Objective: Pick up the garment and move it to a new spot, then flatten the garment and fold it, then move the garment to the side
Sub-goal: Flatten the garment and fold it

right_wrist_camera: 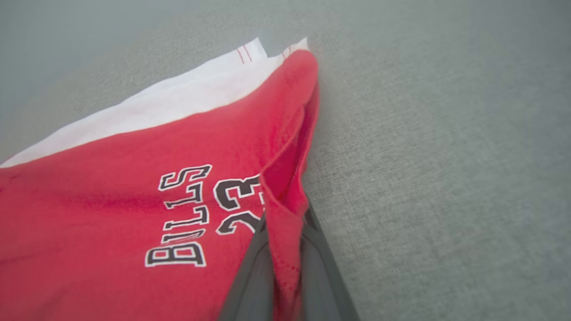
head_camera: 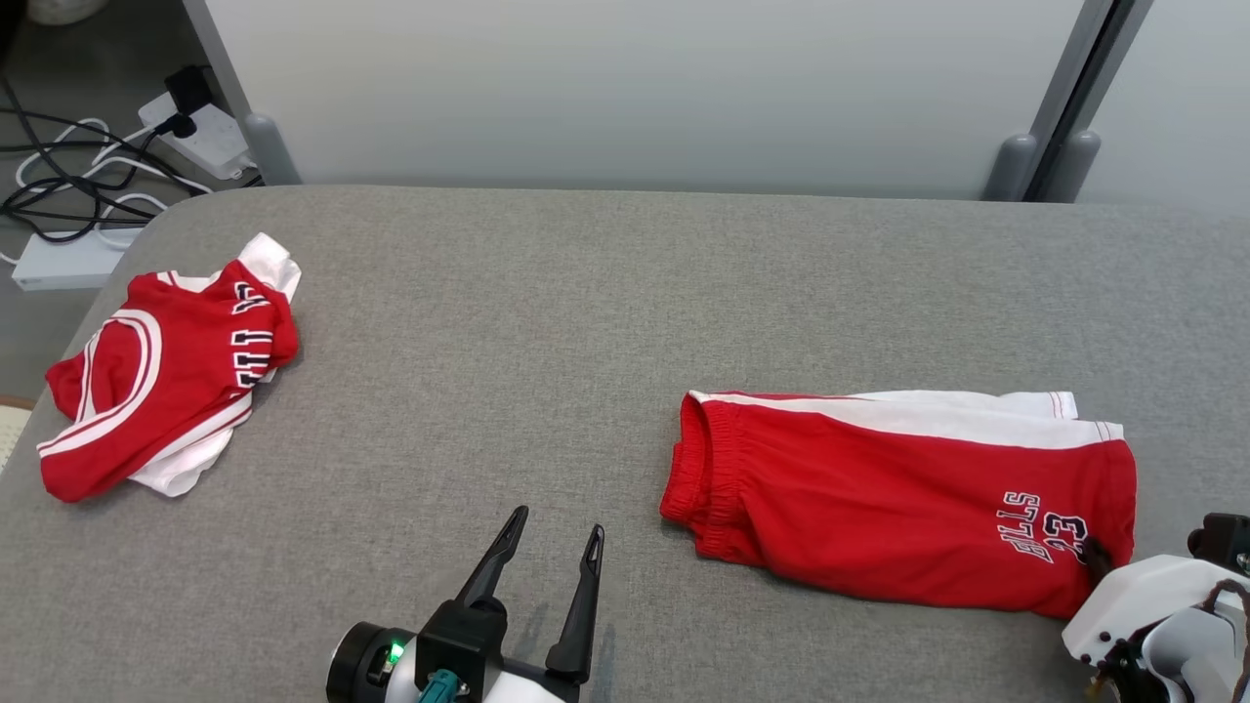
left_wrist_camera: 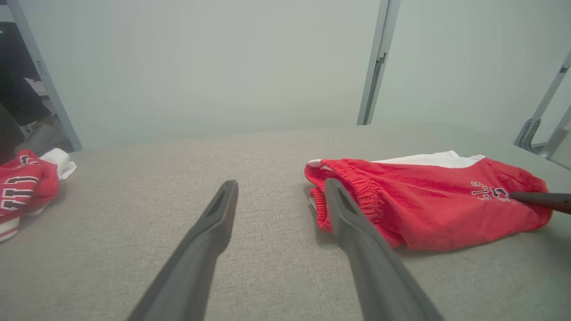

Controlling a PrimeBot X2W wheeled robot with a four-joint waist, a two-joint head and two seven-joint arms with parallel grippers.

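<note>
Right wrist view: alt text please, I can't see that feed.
The jaws of the right gripper are shut on a raised fold at the leg hem of the red shorts, beside the printed number 23. A white stripe runs along the shorts' far edge, on a grey fabric surface.

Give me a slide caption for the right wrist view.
Close-up: right pincer shut on a raised fold of the red shorts, lying on the grey surface.

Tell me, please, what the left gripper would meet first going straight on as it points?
Probably the bare grey surface ahead of the left gripper; the red shorts lie just right of its line, though depth is unclear.
</note>
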